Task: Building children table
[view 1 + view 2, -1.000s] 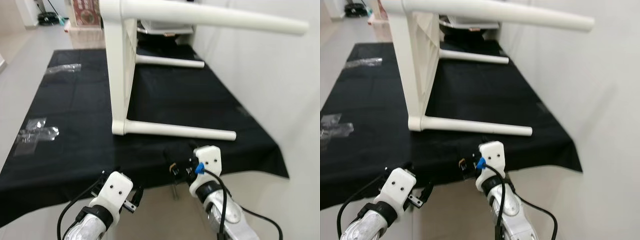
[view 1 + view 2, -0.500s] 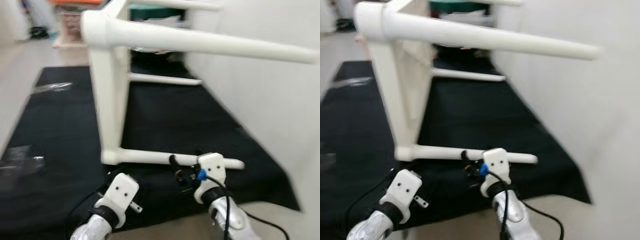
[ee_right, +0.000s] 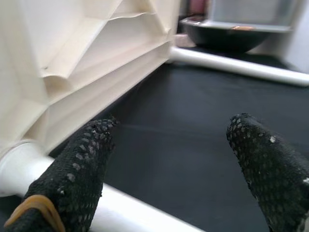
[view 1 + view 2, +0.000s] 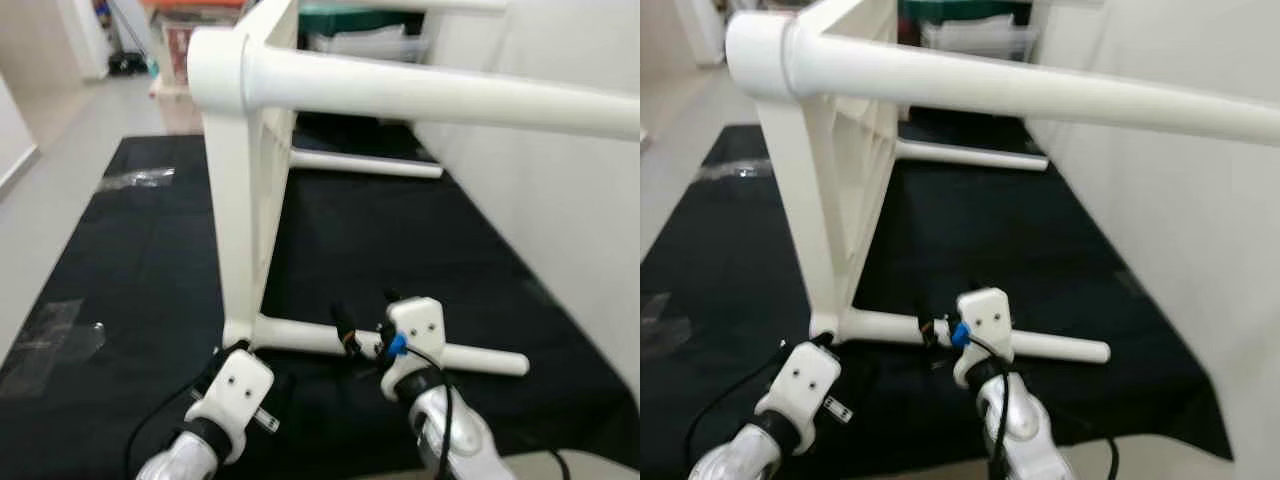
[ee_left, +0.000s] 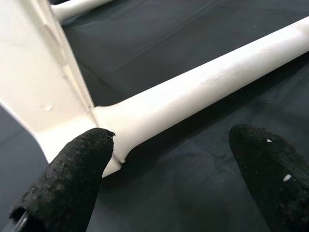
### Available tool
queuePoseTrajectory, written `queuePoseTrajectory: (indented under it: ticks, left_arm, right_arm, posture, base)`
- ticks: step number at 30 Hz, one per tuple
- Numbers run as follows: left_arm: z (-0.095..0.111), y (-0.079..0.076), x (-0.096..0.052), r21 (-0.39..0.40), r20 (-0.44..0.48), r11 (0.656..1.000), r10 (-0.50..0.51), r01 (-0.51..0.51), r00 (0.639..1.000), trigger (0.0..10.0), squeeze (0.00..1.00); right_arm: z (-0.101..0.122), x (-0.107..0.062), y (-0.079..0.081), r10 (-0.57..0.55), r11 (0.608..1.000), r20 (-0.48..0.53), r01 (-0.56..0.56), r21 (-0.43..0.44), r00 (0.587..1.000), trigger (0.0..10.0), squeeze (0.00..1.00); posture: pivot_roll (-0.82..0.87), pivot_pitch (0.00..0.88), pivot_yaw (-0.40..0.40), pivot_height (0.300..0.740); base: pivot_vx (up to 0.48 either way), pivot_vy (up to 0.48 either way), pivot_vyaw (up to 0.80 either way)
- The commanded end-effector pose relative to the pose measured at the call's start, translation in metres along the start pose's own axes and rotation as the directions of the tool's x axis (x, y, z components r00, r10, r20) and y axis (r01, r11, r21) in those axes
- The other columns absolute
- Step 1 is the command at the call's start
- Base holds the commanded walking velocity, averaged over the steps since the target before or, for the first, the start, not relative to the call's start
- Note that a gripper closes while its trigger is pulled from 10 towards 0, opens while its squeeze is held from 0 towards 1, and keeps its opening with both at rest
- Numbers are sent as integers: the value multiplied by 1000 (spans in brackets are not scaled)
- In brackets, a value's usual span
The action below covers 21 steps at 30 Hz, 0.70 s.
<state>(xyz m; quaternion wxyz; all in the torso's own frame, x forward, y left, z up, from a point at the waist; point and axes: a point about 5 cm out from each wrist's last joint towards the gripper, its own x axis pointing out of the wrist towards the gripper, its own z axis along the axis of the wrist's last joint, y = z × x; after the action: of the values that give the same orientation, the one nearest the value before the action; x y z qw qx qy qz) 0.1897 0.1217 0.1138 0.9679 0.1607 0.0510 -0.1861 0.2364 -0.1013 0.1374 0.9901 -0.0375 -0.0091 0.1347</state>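
Observation:
The white children table (image 4: pixel 245 190) lies on its side on a black cloth (image 4: pixel 150 260), legs pointing right. Its lower leg (image 4: pixel 470 355) rests on the cloth, and its upper leg (image 4: pixel 450 95) juts out overhead. My left gripper (image 5: pixel 169 179) is open just before the joint where the lower leg meets the table frame (image 5: pixel 34 87), one finger (image 5: pixel 67 179) close to that corner. My right gripper (image 3: pixel 169 164) is open over the lower leg (image 3: pixel 130 212), facing the ribbed underside (image 3: pixel 96 63). Neither holds anything. In the left eye view the right gripper (image 4: pixel 362 318) sits at the leg.
Strips of clear tape are stuck on the cloth's left side. A white wall (image 4: pixel 570 220) runs close along the right. A third leg (image 4: pixel 370 165) lies on the cloth further back. A dark bin (image 3: pixel 231 34) stands at the far end.
The camera has moved forward. Both grippers, earlier at the cloth's near edge, are now over the cloth at the lower leg. Both remain open.

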Motion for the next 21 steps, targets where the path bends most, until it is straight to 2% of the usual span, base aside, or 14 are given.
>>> queuePoseTrajectory:
  ticks: [1, 4, 5, 6, 8, 9, 10, 11, 13, 14, 16, 18, 20, 21]
  left_arm:
    - [3, -2, -1, 3, 17, 999, -33, 33, 999, 10000, 0]
    - [7, -8, -1, 20, 39, 995, -98, 98, 994, 10000, 0]
    - [10, -13, 0, 8, 60, 986, -168, 167, 984, 10000, 0]
    - [12, -17, 2, 8, 80, 973, -229, 229, 970, 10000, 0]
    - [14, -18, 8, -5, 98, 963, -267, 269, 959, 10000, 0]
    - [14, -18, 8, -5, 98, 963, -267, 269, 959, 10000, 0]
    - [15, -17, 10, -9, 109, 960, -277, 279, 955, 10000, 0]
    - [15, -17, 10, -9, 109, 960, -277, 279, 955, 10000, 0]
    - [20, -13, 22, 7, 137, 958, -284, 285, 949, 10000, 0]
    - [20, -13, 22, 7, 137, 958, -284, 285, 949, 10000, 0]
    - [29, -11, 38, 26, 177, 959, -281, 281, 943, 10000, 0]
    - [31, -11, 42, 34, 188, 959, -283, 281, 941, 10000, 0]
    - [34, -10, 48, 50, 198, 957, -290, 286, 936, 10000, 0]
    - [34, -10, 48, 50, 198, 957, -290, 286, 936, 10000, 0]
  right_arm:
    - [8, 4, -11, -112, 983, 38, 116, -139, 993, 10000, 0]
    - [18, 7, -17, -127, 957, 109, 151, -249, 986, 10000, 0]
    - [29, 7, -24, -175, 900, 187, 234, -368, 967, 10000, 0]
    - [37, 6, -32, -211, 801, 264, 321, -505, 941, 10000, 0]
    - [46, 4, -40, -239, 647, 353, 420, -636, 904, 10000, 0]
    - [46, 4, -40, -239, 647, 353, 420, -636, 904, 10000, 0]
    - [51, 3, -43, -252, 586, 404, 471, -660, 880, 10000, 0]
    - [51, 3, -43, -252, 586, 404, 471, -660, 880, 10000, 0]
    - [65, -5, -53, -353, 437, 548, 651, -621, 759, 10000, 0]
    - [65, -5, -53, -353, 437, 548, 651, -621, 759, 10000, 0]
    - [73, -11, -53, -404, 328, 633, 751, -573, 660, 10000, 0]
    - [74, -11, -50, -395, 301, 650, 760, -577, 650, 10000, 0]
    - [77, -9, -44, -342, 196, 681, 758, -623, 648, 10000, 0]
    - [77, -9, -44, -342, 196, 681, 758, -623, 648, 10000, 0]
  posture:
    - [79, 31, -68, 740]
    - [78, 31, -72, 740]
    - [82, 32, -69, 740]
    - [82, 34, -69, 740]
    - [82, 33, -66, 740]
    - [82, 33, -66, 740]
    - [78, 37, -55, 740]
    - [78, 37, -55, 740]
    - [74, 37, -50, 740]
    - [74, 37, -50, 740]
    - [66, 34, -39, 740]
    - [67, 34, -34, 740]
    - [68, 33, -33, 740]
    - [68, 33, -33, 740]
  base:
    - [0, 0, 0]
    - [0, 0, 0]
    - [0, 0, 0]
    - [0, 0, 0]
    - [0, 0, 0]
    - [0, 0, 0]
    - [0, 0, 0]
    - [0, 0, 0]
    - [0, 0, 0]
    - [0, 0, 0]
    - [0, 0, 0]
    - [0, 0, 0]
    - [0, 0, 0]
    - [0, 0, 0]
